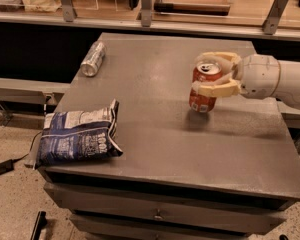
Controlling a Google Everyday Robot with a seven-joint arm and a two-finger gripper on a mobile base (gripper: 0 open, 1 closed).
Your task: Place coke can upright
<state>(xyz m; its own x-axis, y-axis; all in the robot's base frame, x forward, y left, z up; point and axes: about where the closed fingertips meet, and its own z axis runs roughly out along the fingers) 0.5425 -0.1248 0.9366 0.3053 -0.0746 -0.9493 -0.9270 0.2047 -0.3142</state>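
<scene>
The coke can (205,89) is red with a silver top and stands nearly upright in the air, just above the grey table (155,134) at its right middle. My gripper (210,74) reaches in from the right and is shut on the can, one cream finger (217,57) behind its top and the other (216,89) across its front. A dark shadow lies on the table right below the can.
A silver-grey can (92,59) lies on its side at the table's far left. A dark blue chip bag (79,138) lies at the front left corner. A wooden shelf with metal posts (190,14) runs behind the table. Drawers sit below the front edge.
</scene>
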